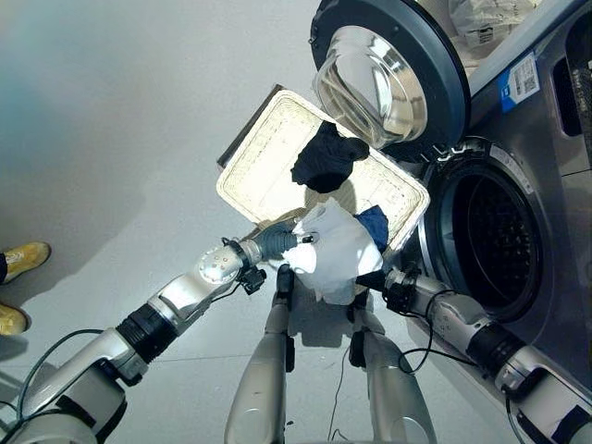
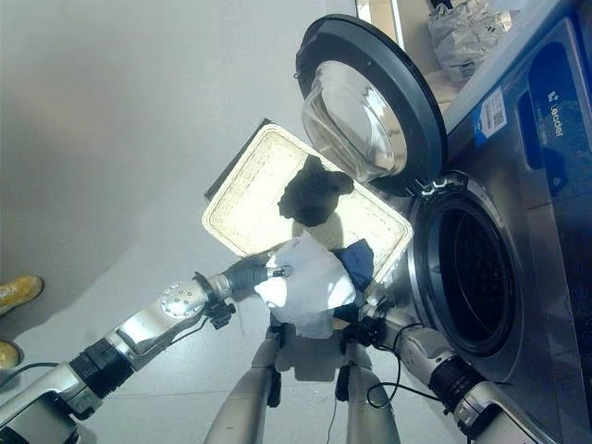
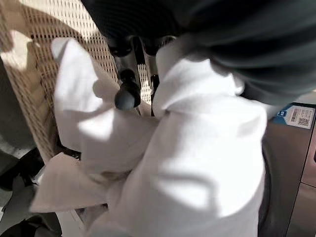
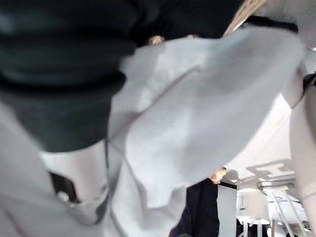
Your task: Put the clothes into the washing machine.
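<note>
White garment bunched between both hands, just off the basket's near corner, with the washer's open mouth on the right-hand side.

The left hand has its fingers curled into the white garment, pinching a fold. The right hand sits under the far side of the bundle, its fingers buried in cloth, so I cannot tell their state. Beyond the fingers, a blue piece touches the bundle, and a dark garment lies further out in the pale wicker basket on the grey floor. The drum opening lies beside the right hand, nearer that arm; its door is swung wide. A person's yellow shoes stand well apart.
</note>
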